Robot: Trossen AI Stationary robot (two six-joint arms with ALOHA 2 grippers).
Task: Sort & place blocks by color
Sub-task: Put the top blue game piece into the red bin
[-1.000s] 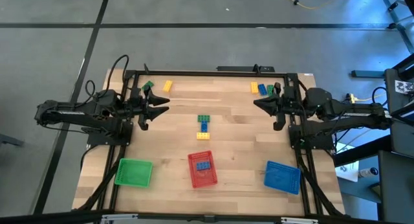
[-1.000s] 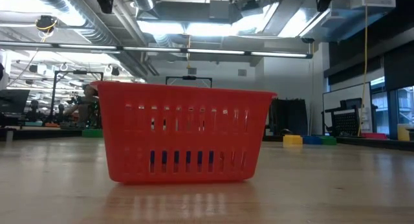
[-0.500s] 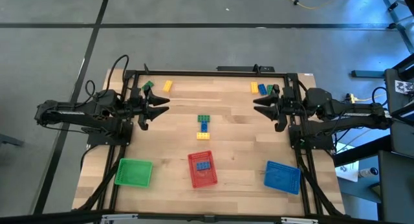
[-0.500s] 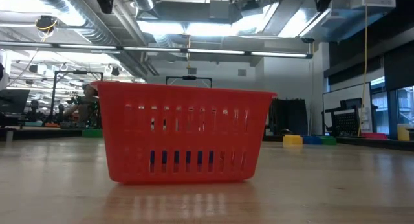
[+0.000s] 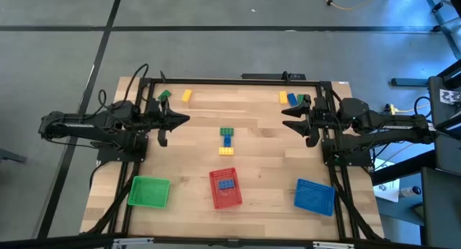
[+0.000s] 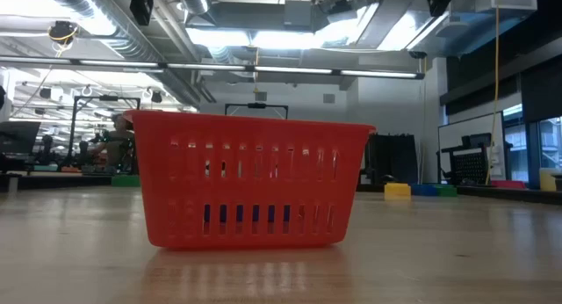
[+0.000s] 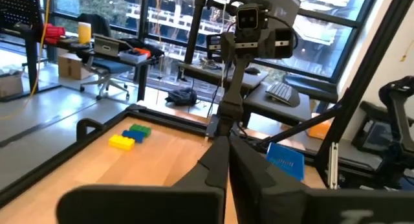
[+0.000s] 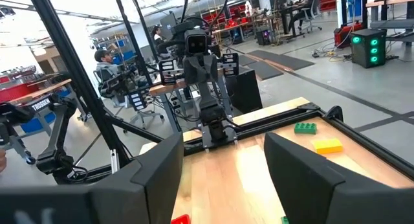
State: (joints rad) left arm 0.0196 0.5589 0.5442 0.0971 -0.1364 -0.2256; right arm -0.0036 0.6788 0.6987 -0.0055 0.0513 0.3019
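Plastic blocks [image 5: 227,140], judged light, rigid and slick, lie mid-table, with others at both far corners and in the red tray [image 5: 225,198], best pinched across flat sides; left gripper [image 5: 180,119] has fingers pressed together, right gripper [image 5: 290,118] spread, both empty.

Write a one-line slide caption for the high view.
Two arms wait over a wooden table: left end effector shut, right end effector open, three blocks lined up mid-table, a blue one already in the red tray.
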